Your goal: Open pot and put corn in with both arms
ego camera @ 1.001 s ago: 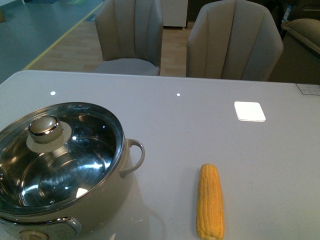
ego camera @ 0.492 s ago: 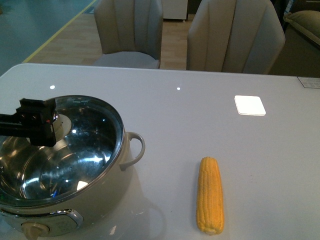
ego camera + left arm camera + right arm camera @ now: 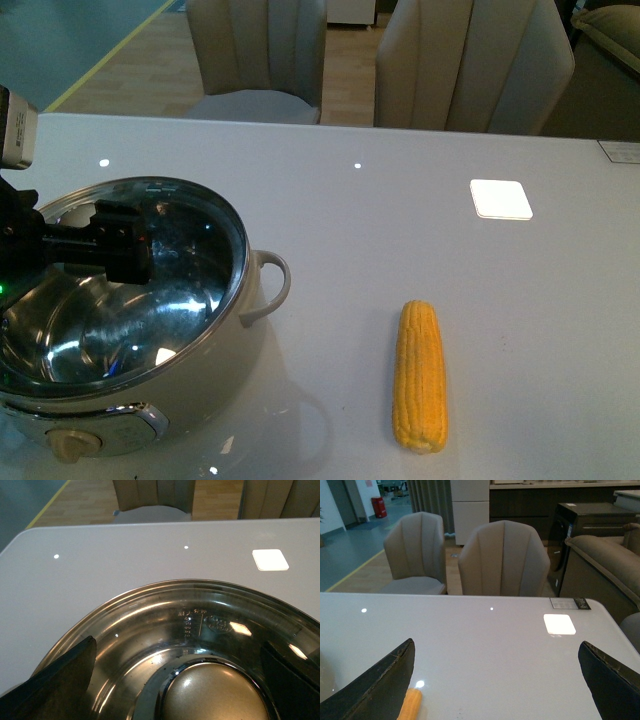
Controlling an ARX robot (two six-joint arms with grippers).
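Further in over the pot point(image 3: 225, 375) than half a second ago, the left gripper point(image 3: 179, 652) now reaches across the glass lid point(image 3: 195, 270), with more of its black arm in the front view. The pot stands at the near left of the desk point(image 3: 520, 300), lid on, its loop handle point(image 3: 270, 285) turned towards the corn.

In the left wrist view the cream knob point(image 3: 215, 695) sits low and right of centre between the fingers point(image 3: 62, 680), which are spread wide and touch nothing visible. That brings them near the knob, so I judge the step to be the approach to lifting the lid.

The corn point(image 3: 418, 375) lies flat on the desk, well apart from the pot on its right and pointing away from the robot, leaving it free for the other arm. The right gripper point(image 3: 496, 652) hangs above the desk with one end of the cob at the picture's edge. Its fingers point(image 3: 382, 680) are wide and empty, probably waiting until the pot is open.
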